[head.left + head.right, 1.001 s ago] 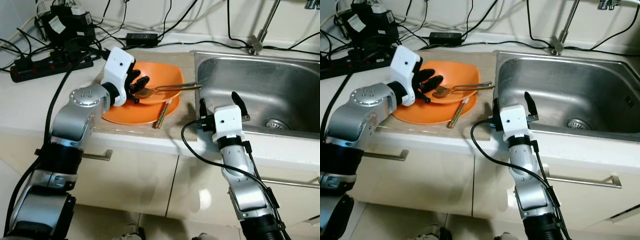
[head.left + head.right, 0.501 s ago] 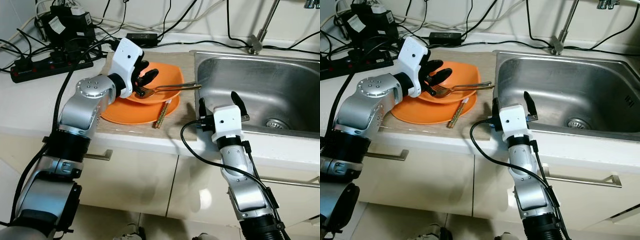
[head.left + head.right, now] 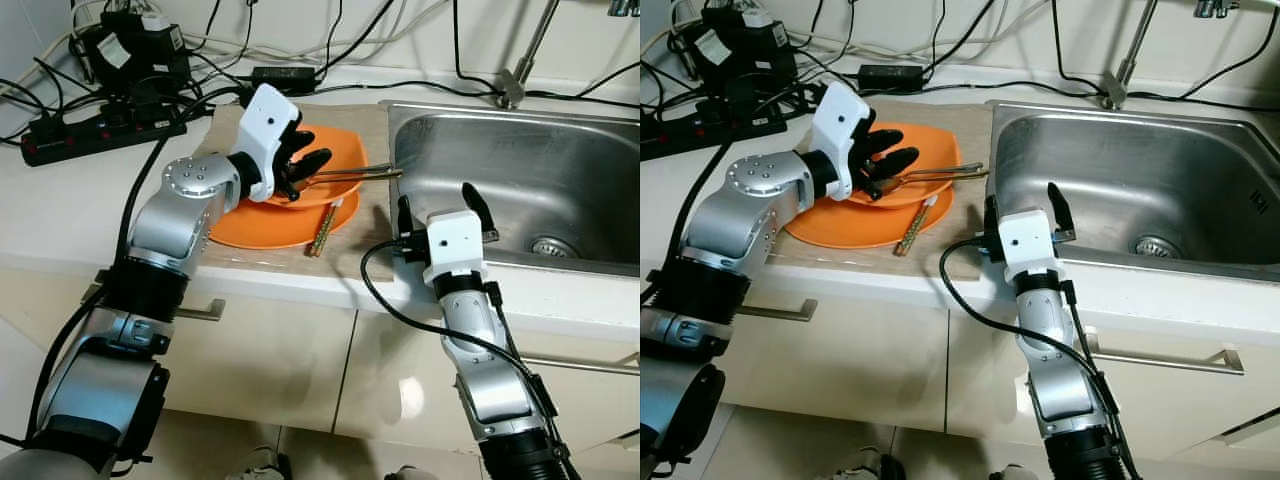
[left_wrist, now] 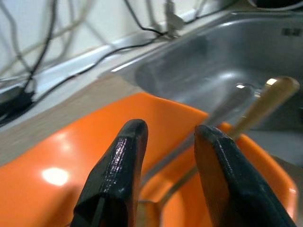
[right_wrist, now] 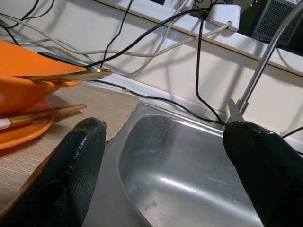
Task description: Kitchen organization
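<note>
Barely begun: the left pincer (image 3: pixel 300 172), fingers narrowly parted, hovers near the fork (image 3: pixel 345 176) in the bowl (image 3: pixel 335 150); plate (image 3: pixel 250 225) and chopsticks (image 3: pixel 327 228) remain, the right pincer (image 3: pixel 437 205) wide open, empty at the sink (image 3: pixel 520 170) edge.

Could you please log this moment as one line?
left claw: at fork in orange bowl | right claw: open at sink edge

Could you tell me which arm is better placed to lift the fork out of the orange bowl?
Left: its end effector is already near the fork in the bowl; the right hangs open at the sink.
</note>
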Controlling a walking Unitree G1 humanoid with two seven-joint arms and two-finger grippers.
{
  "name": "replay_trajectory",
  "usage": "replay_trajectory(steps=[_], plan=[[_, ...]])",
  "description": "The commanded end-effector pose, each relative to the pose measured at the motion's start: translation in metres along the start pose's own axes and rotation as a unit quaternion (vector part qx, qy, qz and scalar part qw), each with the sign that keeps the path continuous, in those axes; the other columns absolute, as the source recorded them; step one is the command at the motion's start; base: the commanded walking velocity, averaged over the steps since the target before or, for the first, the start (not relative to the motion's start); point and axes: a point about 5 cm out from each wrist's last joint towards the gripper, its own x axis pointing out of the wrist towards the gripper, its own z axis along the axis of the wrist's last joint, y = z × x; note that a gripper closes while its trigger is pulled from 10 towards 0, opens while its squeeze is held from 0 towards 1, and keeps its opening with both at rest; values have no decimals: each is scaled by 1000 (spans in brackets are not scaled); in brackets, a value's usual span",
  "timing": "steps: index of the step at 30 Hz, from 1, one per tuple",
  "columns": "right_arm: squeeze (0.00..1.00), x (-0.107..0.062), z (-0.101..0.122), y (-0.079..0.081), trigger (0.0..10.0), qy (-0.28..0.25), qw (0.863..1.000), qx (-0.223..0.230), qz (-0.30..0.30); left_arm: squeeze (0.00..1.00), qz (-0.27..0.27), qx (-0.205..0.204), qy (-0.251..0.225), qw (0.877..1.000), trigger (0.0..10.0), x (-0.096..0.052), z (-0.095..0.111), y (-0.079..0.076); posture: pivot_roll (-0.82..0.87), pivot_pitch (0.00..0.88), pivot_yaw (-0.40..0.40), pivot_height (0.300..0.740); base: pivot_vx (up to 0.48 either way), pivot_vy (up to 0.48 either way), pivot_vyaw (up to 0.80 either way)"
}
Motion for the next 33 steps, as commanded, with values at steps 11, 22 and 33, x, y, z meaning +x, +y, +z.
replay_trajectory(steps=[11, 22, 33], plan=[[0, 0, 3, 0, 10000, -6, 1000, -1, -3, 0, -60, 25, 18, 998, 10000, 5, 6, -4, -17, 0, 49, 707, 0, 0, 0], [0, 0, 2, -1, 10000, -7, 1000, -3, -3, 0, -82, 32, 26, 996, 10000, 6, 6, -5, -23, 0, 49, 707, 0, 0, 0], [0, -1, 2, -1, 10000, -6, 1000, -4, -2, 0, -104, 26, 55, 993, 10000, 6, -7, -6, -25, 0, 48, 707, 0, 0, 0]])
